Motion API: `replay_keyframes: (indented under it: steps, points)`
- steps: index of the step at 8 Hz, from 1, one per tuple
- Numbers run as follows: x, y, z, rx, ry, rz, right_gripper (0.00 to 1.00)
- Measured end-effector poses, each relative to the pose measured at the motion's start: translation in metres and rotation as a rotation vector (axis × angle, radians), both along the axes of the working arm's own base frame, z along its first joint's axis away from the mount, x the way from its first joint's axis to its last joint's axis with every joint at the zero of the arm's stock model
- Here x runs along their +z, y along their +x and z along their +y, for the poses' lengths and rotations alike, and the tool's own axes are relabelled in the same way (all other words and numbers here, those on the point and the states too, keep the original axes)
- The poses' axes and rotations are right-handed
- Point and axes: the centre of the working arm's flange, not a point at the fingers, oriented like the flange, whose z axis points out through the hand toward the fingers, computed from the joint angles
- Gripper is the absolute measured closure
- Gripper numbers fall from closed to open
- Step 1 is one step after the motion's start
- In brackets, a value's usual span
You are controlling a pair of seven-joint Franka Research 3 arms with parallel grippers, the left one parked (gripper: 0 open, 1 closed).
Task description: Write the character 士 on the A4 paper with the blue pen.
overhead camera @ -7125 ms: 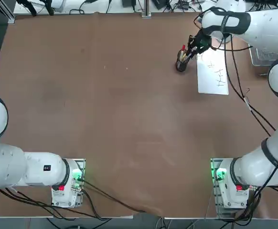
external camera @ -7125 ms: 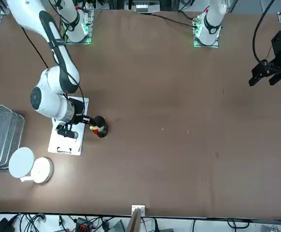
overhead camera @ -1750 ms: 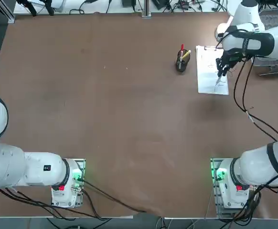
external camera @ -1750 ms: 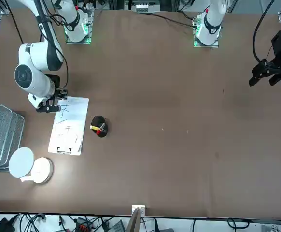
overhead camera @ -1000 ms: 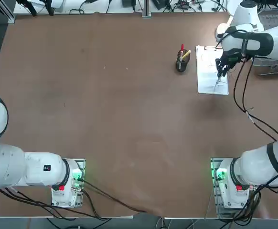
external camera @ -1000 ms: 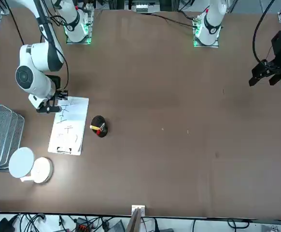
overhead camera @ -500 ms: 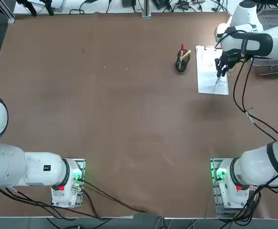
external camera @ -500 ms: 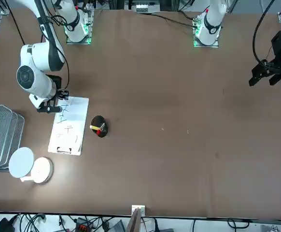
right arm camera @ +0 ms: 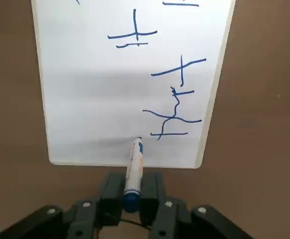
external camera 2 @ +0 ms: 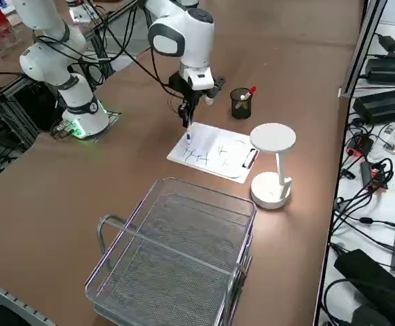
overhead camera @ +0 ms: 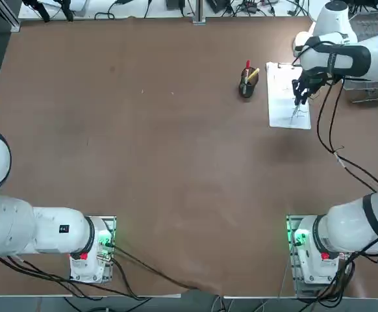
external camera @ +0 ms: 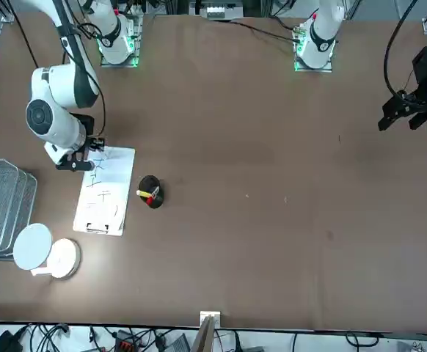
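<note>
table (overhead camera: 176, 143): broad brown surface carrying everything here.
wire basket (external camera 2: 177, 261): empty metal mesh tray at the robot's right edge of the table, near the lamp.
lamp (external camera 2: 272, 163): white, round head on a round base, just beside the clipped end of the sheet.
A4 paper (overhead camera: 281, 104): white sheet lying flat on the far right part of the table, clip at its far short edge, several blue handwritten strokes on it (right arm camera: 130, 84).
right tool (right arm camera: 131, 191): above the near end of the sheet, pointing down, fingers closed tight on the blue pen.
pen cup (overhead camera: 245, 86): small dark holder near the sheet's left side, apart from it, with a red pen and a yellow pen standing in it.
blue pen (right arm camera: 134, 172): gripped by its upper barrel, about upright, tip at the paper close to the sheet's near short edge, next to the last written figure.
</note>
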Motion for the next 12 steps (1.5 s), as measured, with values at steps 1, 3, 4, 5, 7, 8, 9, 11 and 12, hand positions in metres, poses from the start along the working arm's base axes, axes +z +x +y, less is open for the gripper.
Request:
replay_keyframes:
  steps: [1, 3, 4, 5, 7, 8, 9, 11, 12]
  points:
    - [0.0001, -0.0002, 0.0031, -0.001, 0.0, -0.001, 0.8]
    - [0.0001, -0.0006, 0.0068, -0.009, -0.003, -0.002, 0.8]
    - [-0.0001, -0.0006, 0.0077, -0.009, -0.003, -0.002, 0.8]
    - [-0.0001, -0.0007, 0.0082, -0.011, -0.003, -0.003, 0.8]
    - [-0.0002, -0.0007, 0.0087, -0.015, -0.004, -0.003, 0.8]
    - [-0.0002, -0.0007, 0.0093, -0.015, -0.004, -0.004, 0.8]
    - [-0.0002, -0.0008, 0.0099, -0.015, -0.004, -0.004, 0.8]
    - [-0.0003, -0.0007, 0.01, -0.015, -0.004, -0.004, 0.8]
    - [-0.0003, -0.0007, 0.01, -0.019, -0.005, -0.004, 0.8]
